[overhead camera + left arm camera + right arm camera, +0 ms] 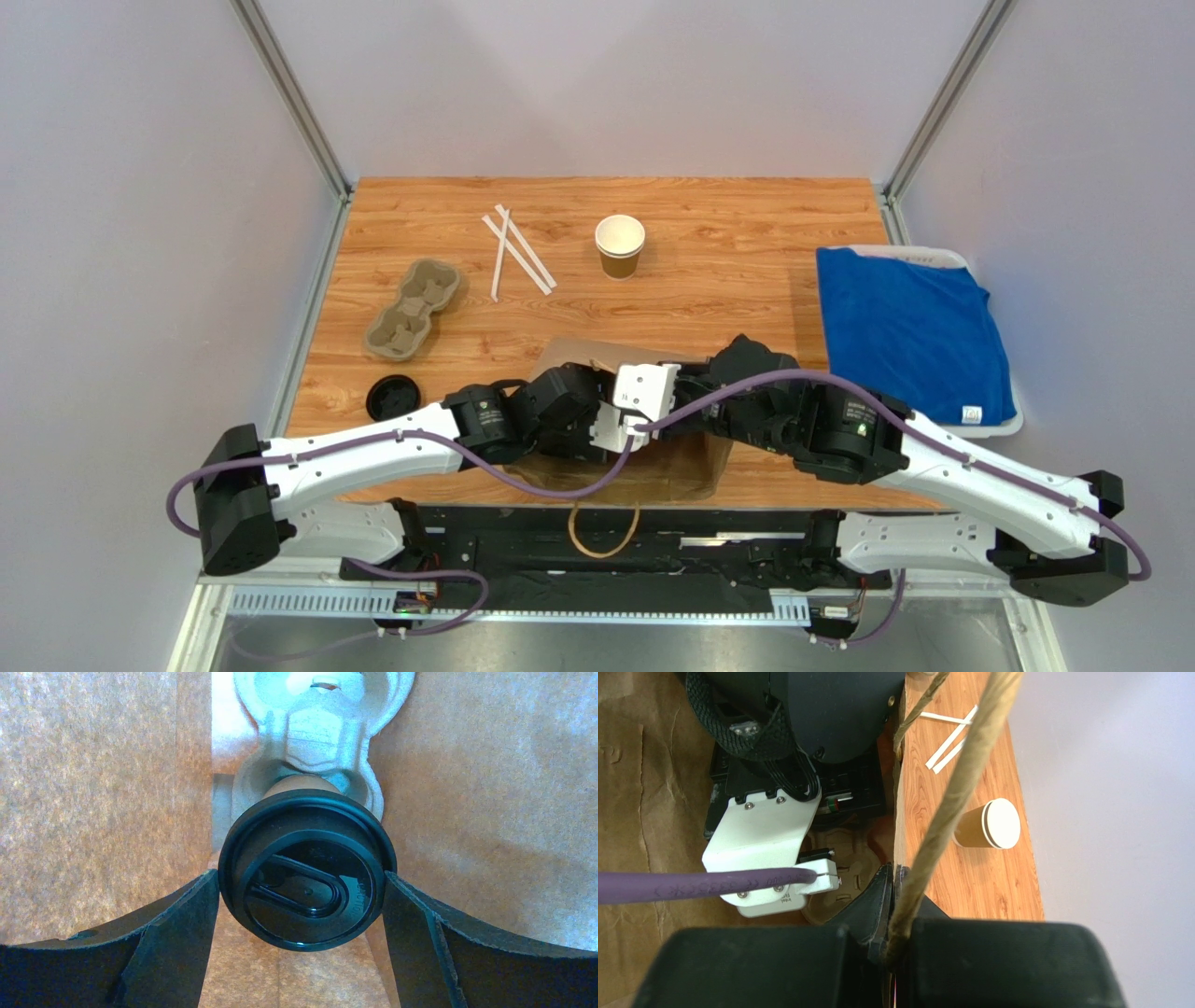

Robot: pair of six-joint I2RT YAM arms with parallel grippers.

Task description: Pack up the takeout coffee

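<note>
The takeout coffee is sitting inside the brown paper bag, which is resting at the middle of the near edge of the surface. Its base is seated in a pocket of the pulp carrier lying in the bag. The left hand is reaching into the bag with its fingers standing wide, one at each side of the black lid; I cannot tell whether they are pressing on the rim or only flanking it. The right hand is pinching shut on the bag's twine handle, seemingly keeping the mouth open. The cup is likely handling as light, with thin paper walls that would be buckling under a hard squeeze and a smooth lid that could be popping off. The stiffer band just under the lid is looking like the safest place to take hold
</note>
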